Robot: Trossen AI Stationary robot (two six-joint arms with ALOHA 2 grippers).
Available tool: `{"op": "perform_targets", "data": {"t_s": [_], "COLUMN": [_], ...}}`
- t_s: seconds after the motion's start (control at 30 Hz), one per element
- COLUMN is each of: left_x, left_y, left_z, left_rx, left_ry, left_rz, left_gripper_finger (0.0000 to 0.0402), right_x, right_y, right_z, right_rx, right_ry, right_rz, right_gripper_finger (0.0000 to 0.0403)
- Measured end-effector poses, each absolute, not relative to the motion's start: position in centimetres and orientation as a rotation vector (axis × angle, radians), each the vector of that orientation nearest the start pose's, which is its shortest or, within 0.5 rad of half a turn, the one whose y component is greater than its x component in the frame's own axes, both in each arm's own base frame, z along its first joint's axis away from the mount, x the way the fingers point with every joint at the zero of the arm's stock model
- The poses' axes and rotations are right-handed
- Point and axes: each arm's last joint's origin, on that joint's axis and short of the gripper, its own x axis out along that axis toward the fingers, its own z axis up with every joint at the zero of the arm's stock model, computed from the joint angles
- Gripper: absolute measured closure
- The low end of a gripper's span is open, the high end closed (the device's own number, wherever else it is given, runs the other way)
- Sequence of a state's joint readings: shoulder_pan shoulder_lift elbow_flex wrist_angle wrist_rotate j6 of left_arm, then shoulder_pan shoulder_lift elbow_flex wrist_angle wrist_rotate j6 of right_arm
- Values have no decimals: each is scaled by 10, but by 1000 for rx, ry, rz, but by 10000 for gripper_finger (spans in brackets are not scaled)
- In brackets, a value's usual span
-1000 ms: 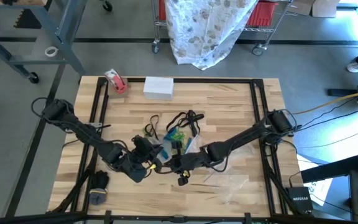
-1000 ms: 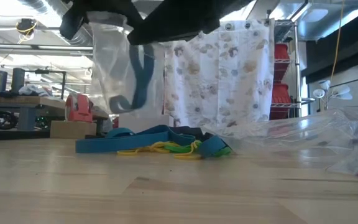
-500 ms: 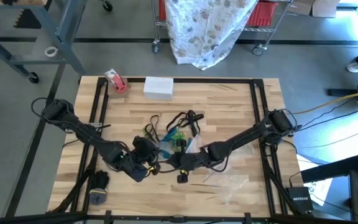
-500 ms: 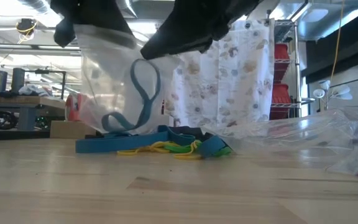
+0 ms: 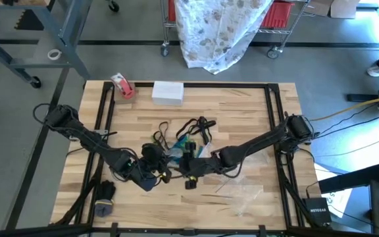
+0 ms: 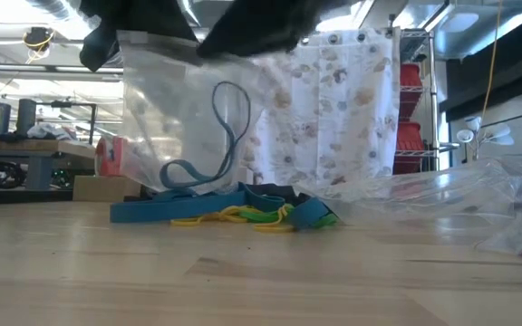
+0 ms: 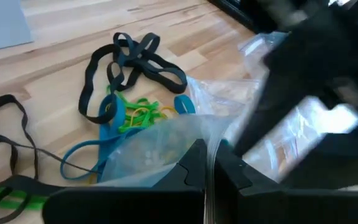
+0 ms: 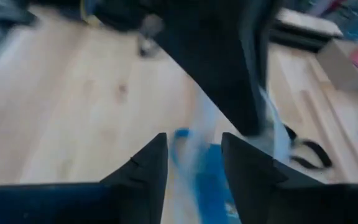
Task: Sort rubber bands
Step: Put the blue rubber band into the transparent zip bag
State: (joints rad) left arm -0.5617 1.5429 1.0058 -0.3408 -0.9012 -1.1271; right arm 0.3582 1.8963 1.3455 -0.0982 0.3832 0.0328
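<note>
Clear crinkly bag (image 6: 179, 118) (blue band (image 6: 216, 136) looped inside), left gripper (image 7: 207, 168) pinching.

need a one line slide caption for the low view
A blue rubber band hangs inside a held-up clear bag above the tangled bands on the table.

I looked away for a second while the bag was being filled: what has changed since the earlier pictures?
The clear bag held up by the left gripper has been spread wider, and the blue rubber band has slid deeper, its lower end now reaching the pile. The right gripper has shifted slightly toward the left one. The loose rubber bands on the table stayed put.
</note>
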Motion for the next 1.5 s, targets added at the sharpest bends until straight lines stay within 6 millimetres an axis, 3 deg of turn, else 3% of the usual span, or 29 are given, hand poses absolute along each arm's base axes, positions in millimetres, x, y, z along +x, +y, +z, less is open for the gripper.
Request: {"op": "perform_targets", "data": {"t_s": [0.23, 0.43, 0.77, 0.97, 1.13, 1.33, 1.5], "left_x": [275, 275, 276, 272, 263, 243, 227], "left_y": [-143, -139, -136, -139, -141, -140, -137], "left_z": [228, 231, 230, 229, 223, 224, 233], "left_rx": [-492, -439, -417, -373, -357, -352, -351], "left_ry": [362, 252, 235, 273, 336, 382, 397], "left_rz": [631, 722, 753, 733, 742, 778, 789], "left_gripper_finger": [401, 401, 401, 402, 401, 402, 401], "right_x": [407, 413, 421, 421, 418, 400, 381], "right_y": [146, 152, 158, 159, 152, 145, 137], "right_z": [208, 195, 174, 174, 173, 212, 224], "right_rx": [-158, -146, -107, -19, -23, -148, -224], "right_ry": [537, 522, 510, 519, 577, 611, 735], "right_rz": [0, 33, 55, 51, 44, 75, 83], "right_gripper_finger": [278, 389, 400, 383, 332, 262, 238]}}
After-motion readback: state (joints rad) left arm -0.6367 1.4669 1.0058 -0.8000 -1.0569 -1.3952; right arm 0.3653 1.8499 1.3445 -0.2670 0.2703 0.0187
